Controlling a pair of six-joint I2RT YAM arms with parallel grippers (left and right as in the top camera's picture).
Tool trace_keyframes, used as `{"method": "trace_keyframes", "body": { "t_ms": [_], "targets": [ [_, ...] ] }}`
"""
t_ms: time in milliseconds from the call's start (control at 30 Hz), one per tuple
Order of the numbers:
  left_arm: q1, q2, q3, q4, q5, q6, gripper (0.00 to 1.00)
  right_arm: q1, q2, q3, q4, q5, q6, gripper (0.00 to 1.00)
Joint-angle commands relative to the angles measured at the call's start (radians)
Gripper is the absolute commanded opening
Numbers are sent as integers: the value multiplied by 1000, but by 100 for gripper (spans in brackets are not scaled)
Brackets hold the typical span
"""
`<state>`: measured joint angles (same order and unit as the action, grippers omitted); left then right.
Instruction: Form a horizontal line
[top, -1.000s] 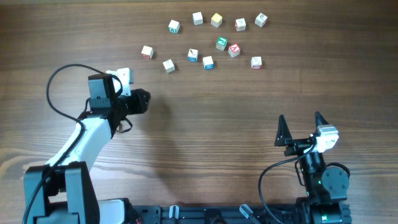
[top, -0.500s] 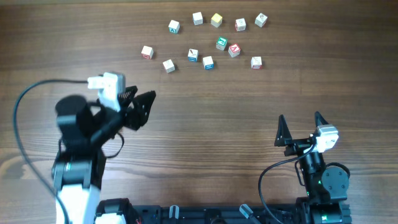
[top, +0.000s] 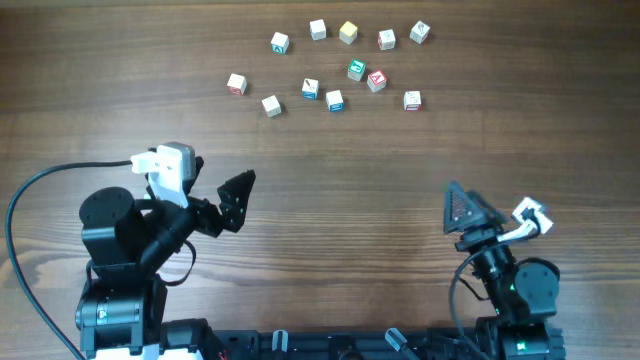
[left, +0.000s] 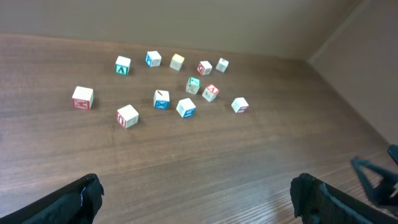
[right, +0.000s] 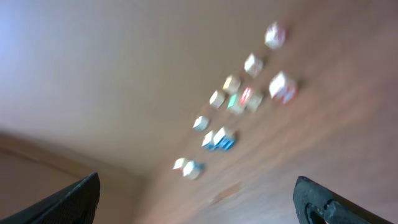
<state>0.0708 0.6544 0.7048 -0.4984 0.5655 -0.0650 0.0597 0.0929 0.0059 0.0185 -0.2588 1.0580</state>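
The small white letter cubes (top: 334, 100) lie scattered at the far middle of the brown wooden table (top: 330, 210), the green-faced cube (top: 356, 70) among them; no row is formed yet. The black left gripper (top: 236, 198) and the black right gripper (top: 462, 212) both gape wide and empty, well apart from the cubes. The task seems barely begun. The next move calls for reaching out to one cube, though the right wrist view is too blurred to tell which.

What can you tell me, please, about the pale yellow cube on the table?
The pale yellow cube is a small block, the only non-white one in the scatter. It rests flat on the wooden table in the far row, between a white cube on its left and a red-printed cube on its right, touching neither. Any print is unreadable.
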Motion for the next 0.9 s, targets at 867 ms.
{"method": "trace_keyframes", "body": {
  "t_ms": [867],
  "targets": [
    [4, 13, -4, -102, -10, 2, 100, -5, 641, 613, -502, -155, -615, 99]
  ]
}}
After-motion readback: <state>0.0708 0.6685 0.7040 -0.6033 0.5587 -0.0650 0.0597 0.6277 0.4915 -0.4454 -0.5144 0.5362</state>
